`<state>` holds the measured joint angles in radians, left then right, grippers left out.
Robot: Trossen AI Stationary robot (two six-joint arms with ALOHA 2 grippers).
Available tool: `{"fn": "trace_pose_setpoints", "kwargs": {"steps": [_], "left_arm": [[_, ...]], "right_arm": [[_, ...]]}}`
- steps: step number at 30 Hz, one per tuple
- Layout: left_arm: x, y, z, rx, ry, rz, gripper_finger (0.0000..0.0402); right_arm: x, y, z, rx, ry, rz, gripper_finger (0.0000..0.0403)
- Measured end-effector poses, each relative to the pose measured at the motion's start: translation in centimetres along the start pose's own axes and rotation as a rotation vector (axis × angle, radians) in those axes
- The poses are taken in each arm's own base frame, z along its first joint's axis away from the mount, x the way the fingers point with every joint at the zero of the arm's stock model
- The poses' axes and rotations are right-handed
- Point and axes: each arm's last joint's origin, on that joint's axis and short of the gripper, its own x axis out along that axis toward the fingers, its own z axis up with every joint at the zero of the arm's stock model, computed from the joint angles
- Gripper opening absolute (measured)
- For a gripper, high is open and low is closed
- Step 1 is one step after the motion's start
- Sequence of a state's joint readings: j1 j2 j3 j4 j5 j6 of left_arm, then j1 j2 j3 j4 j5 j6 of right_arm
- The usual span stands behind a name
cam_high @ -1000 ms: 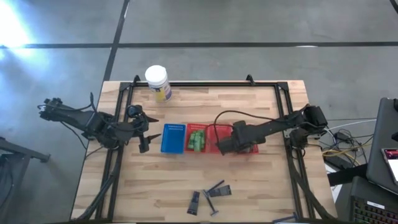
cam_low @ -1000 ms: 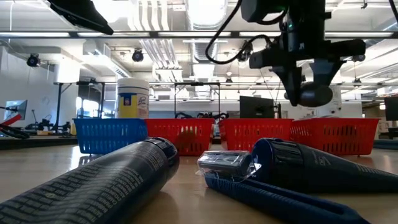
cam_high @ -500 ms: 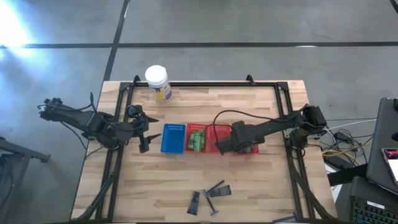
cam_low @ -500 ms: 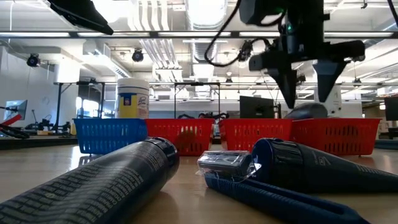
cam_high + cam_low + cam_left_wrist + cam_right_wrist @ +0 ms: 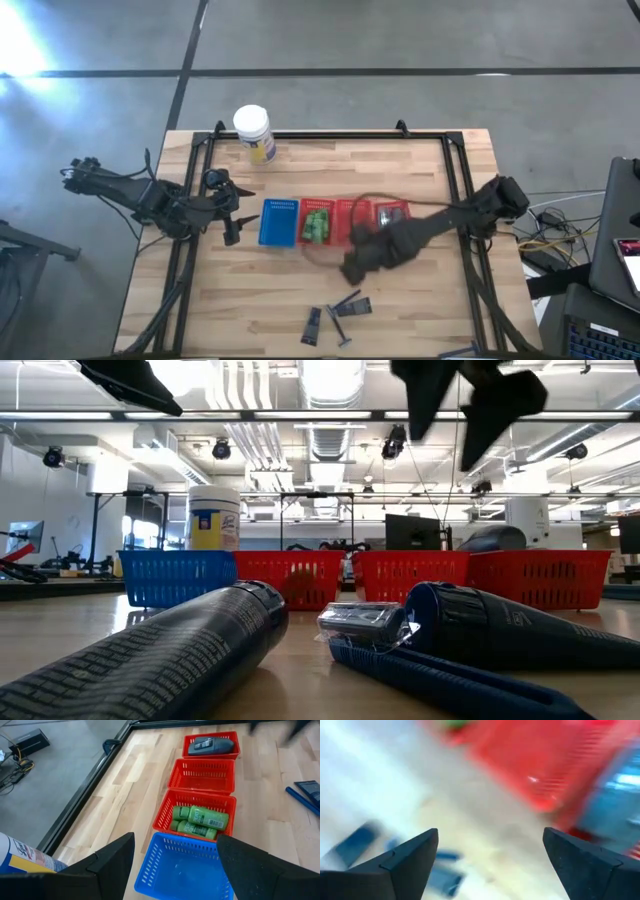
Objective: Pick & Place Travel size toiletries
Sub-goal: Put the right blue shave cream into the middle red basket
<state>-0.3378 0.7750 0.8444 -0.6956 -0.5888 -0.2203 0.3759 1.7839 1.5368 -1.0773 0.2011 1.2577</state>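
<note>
Near table edge: loose dark toiletries (image 5: 337, 312), grey tubes with dark ends and thin black sticks, lying together on the wood. Just beyond them: right gripper (image 5: 357, 268), fingers spread wide, holding nothing, raised above the table. Middle of table: row of four baskets, one blue basket (image 5: 279, 222) and three red baskets (image 5: 357, 213); green bottles (image 5: 199, 819) in the red one beside the blue, a dark tube (image 5: 212, 744) in the end red one. Left of row: left gripper (image 5: 230, 222), fingers wide, empty. Far edge: white jar (image 5: 253, 132).
</note>
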Motion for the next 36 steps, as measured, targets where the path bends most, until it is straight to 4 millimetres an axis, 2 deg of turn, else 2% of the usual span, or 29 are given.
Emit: {"fn": "trace_pose_setpoints", "kwargs": {"steps": [2, 5, 8, 10, 13, 18, 23, 26, 36], "left_arm": [[0.0, 0.0, 0.0, 0.001, 0.0, 0.0, 0.0287], [0.0, 0.0, 0.0, 0.007, 0.0, 0.0, 0.0287], [0.0, 0.0, 0.0, 0.009, 0.001, 0.0, 0.0287], [0.0, 0.0, 0.0, 0.01, 0.001, 0.0, 0.0287], [0.0, 0.0, 0.0, 0.011, 0.001, 0.0, 0.0287], [0.1, 0.0, 0.0, 0.012, 0.002, 0.0, 0.0287], [0.1, -0.1, -0.2, 0.01, 0.006, 0.0, 0.0287], [0.1, -0.1, -0.2, 0.006, 0.008, 0.0, 0.0287], [0.3, -0.1, -0.4, -0.008, 0.014, 0.001, 0.0287]], "right_arm": [[0.3, 1.7, -1.5, -0.117, 0.004, 0.109, 0.0344], [1.9, 3.8, -4.2, -0.256, 0.056, 0.187, 0.0332], [3.8, 5.2, -6.7, -0.31, 0.155, 0.187, 0.0323], [4.6, 6.0, -7.6, -0.314, 0.191, 0.162, 0.0317], [5.5, 7.5, -8.8, -0.409, 0.179, 0.152, 0.0306], [7.0, 8.9, -9.6, -0.58, 0.183, 0.066, 0.0291], [7.9, 9.7, -9.6, -0.702, 0.102, -0.051, 0.0281], [8.5, 10.4, -9.8, -0.76, 0.095, -0.048, 0.0275], [9.9, 11.1, -10.2, -0.778, 0.115, -0.035, 0.0241]]}}
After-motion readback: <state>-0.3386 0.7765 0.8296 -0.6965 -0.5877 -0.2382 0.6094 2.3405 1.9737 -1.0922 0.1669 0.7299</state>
